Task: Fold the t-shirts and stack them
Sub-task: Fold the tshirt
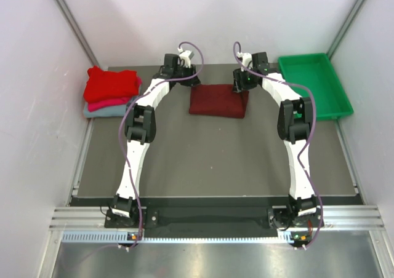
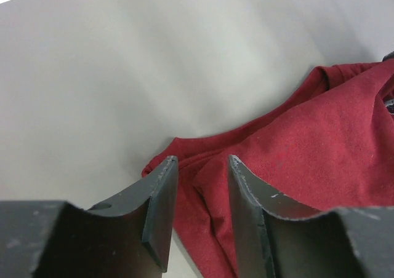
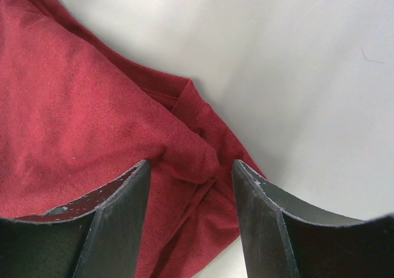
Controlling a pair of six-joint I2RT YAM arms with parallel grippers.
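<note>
The dark maroon t-shirt (image 1: 217, 101) lies folded into a flat rectangle on the table (image 1: 203, 161), midway between the left and right edges and nearer the far edge. The left end effector (image 2: 200, 161) sits low at the shirt's far left corner. Its fingers are parted by a narrow gap, with the cloth's edge showing below them and not pinched. The right end effector (image 3: 191, 164) is at the far right corner. Its fingers are spread, with a rumpled fold of the shirt lying loose between them. In the far left corner, three folded shirts are stacked: a bright red t-shirt (image 1: 109, 84) on a pink t-shirt (image 1: 118, 103) on a grey-blue t-shirt (image 1: 108, 111). A green tray (image 1: 311, 84) occupies the far right corner.
</note>
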